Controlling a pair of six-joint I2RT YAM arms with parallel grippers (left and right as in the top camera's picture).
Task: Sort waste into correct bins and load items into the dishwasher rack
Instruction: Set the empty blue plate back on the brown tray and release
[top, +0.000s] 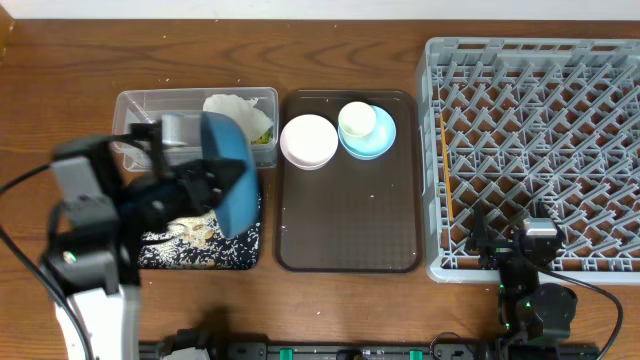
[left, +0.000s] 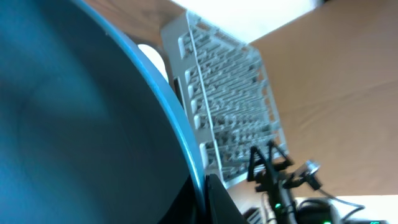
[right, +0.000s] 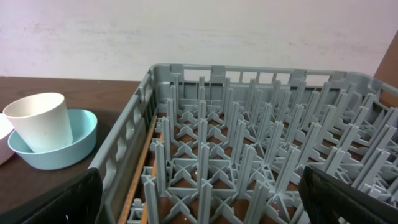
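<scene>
The left gripper (top: 207, 187) is clamped on the tilted blue plate (top: 230, 165), which hangs over the black tray (top: 200, 248) and hides part of the clear tub (top: 135, 103). The right gripper (right: 199, 199) gapes wide at the near edge of the rack (top: 540, 120). A bowl (top: 309, 140) and a dish (top: 378, 142) holding a cup (top: 357, 119) sit on the brown tray (top: 350, 220). What look like chopsticks (top: 444, 165) lie along the rack's left wall.

A wooden table (top: 60, 60) of warm brown, its grain running side to side, fills the overhead view; a pale, faintly mottled wall (right: 186, 31) rises behind its far edge; the light is even, the shadows on the wood soft.
</scene>
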